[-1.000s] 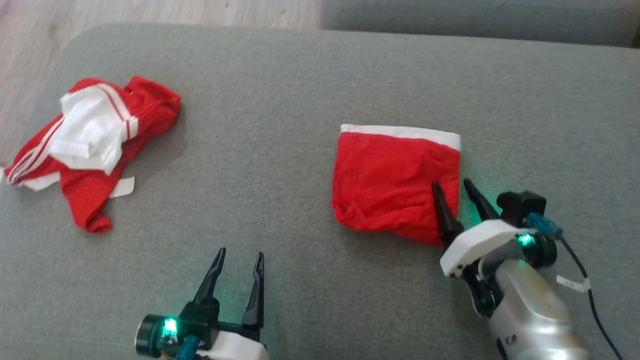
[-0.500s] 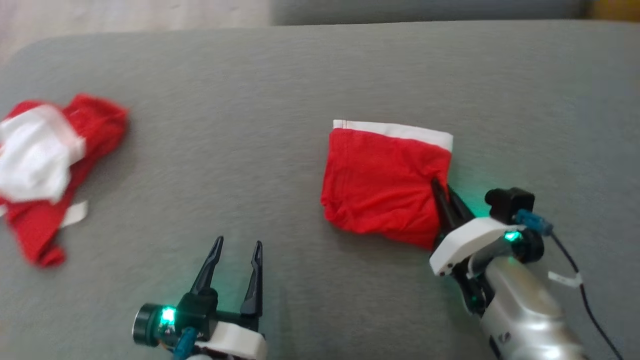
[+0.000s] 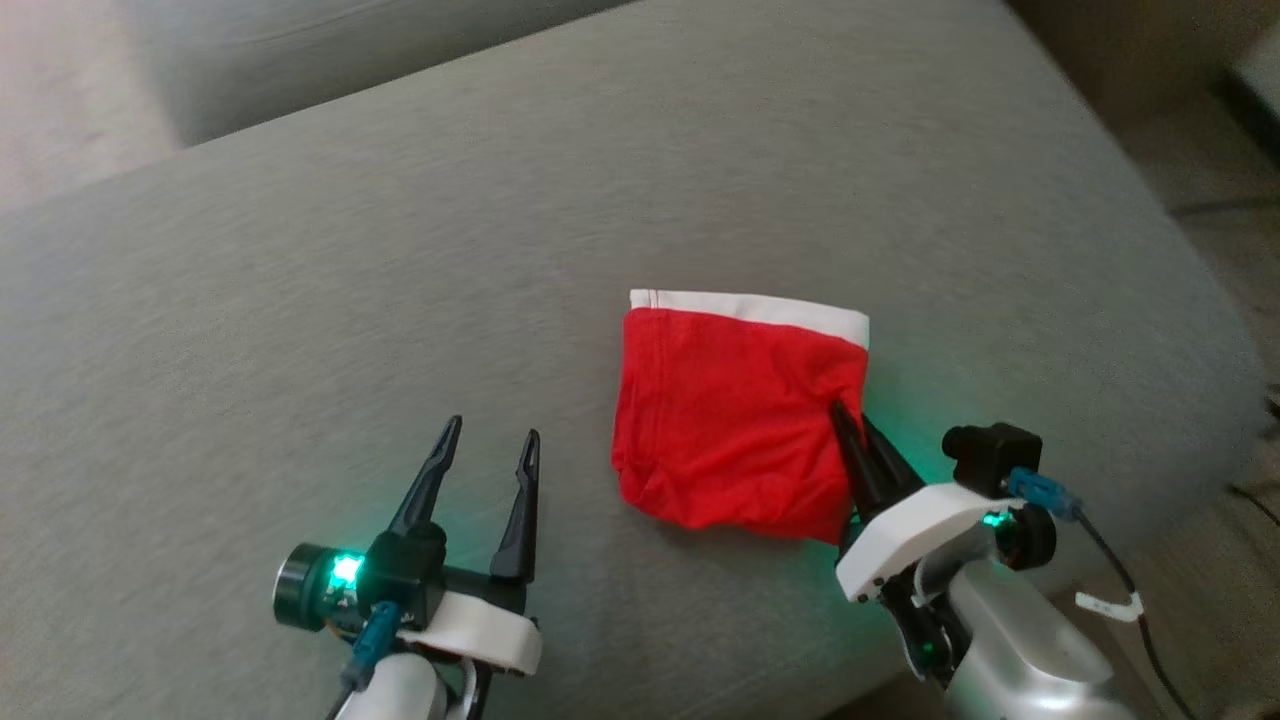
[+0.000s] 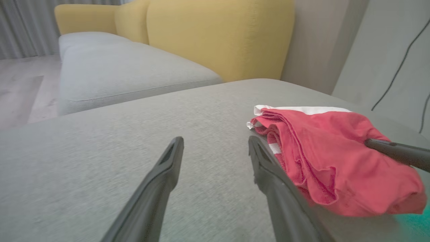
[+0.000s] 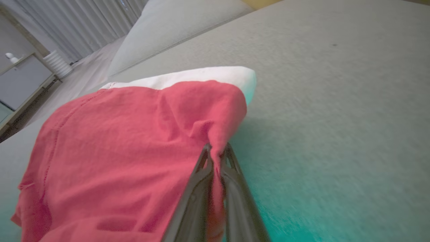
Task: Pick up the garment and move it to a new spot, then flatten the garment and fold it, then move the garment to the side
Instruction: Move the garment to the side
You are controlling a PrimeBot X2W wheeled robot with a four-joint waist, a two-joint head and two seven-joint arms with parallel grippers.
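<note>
The garment point(image 3: 730, 410) lies folded into a red square with a white band along its far edge, on the grey cushion point(image 3: 400, 250). My right gripper point(image 3: 851, 420) is shut on the garment's right edge, and the cloth puckers up between its fingertips in the right wrist view, where the right gripper point(image 5: 216, 148) pinches the garment point(image 5: 117, 144). My left gripper point(image 3: 492, 432) stands open with nothing between its fingers, a little to the left of the garment. In the left wrist view the left gripper point(image 4: 215, 141) is beside the garment point(image 4: 336, 158), and a finger of the right gripper point(image 4: 396, 153) rests on the cloth.
The cushion's rounded edge point(image 3: 1200, 330) drops off to the right of the garment. A second grey cushion point(image 4: 117, 70) and a yellow backrest point(image 4: 218, 33) lie beyond. A dark cable point(image 3: 1150, 620) trails from my right wrist.
My right gripper has shut on the garment's right edge. The camera has turned right, and a crumpled red and white cloth at the left has passed out of the picture.
</note>
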